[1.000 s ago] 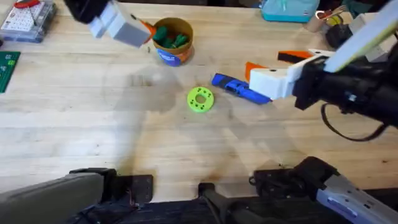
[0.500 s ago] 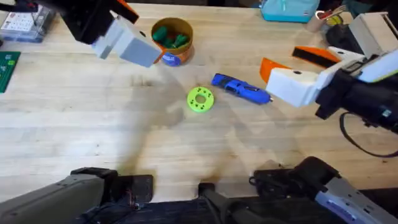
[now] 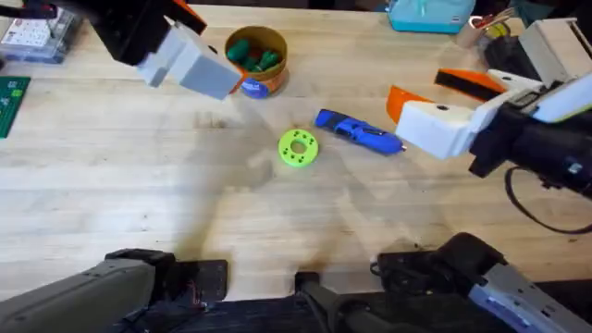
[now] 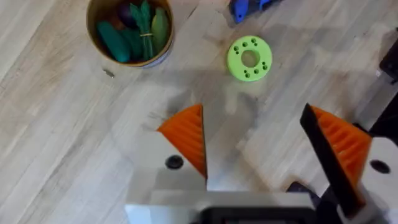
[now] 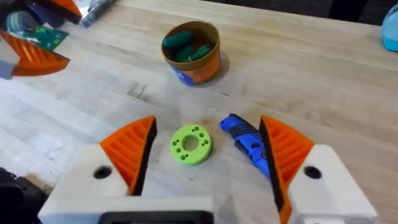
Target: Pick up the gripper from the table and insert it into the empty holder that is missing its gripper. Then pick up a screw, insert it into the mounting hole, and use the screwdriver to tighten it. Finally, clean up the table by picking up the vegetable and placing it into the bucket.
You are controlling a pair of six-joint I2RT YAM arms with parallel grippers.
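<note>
1. Both our grippers, left (image 4: 255, 149) and right (image 5: 205, 155), gape empty above the table (image 3: 139, 203).
2. Our left wrist view reveals the vegetable (image 4: 113, 41) inside the bucket (image 3: 256, 61).
3. Overhead, we see the screwdriver (image 3: 359, 131) lying whole beside the green disc (image 3: 298, 148).

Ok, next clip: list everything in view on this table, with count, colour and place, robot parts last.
bucket: 1, yellow-orange with blue label, far centre-left, holding green toy vegetables.
screwdriver: 1, bright blue, lying mid-table right of centre.
holed disc: 1, lime green, flat on the table beside the screwdriver's near end.
teal box: 1, far edge, right of centre.
clear parts case: 1, far left corner.
green board: 1, left edge.
left hand: white with orange pads, open, raised near the bucket.
right hand: white with orange pads, open, right of the screwdriver.
</note>
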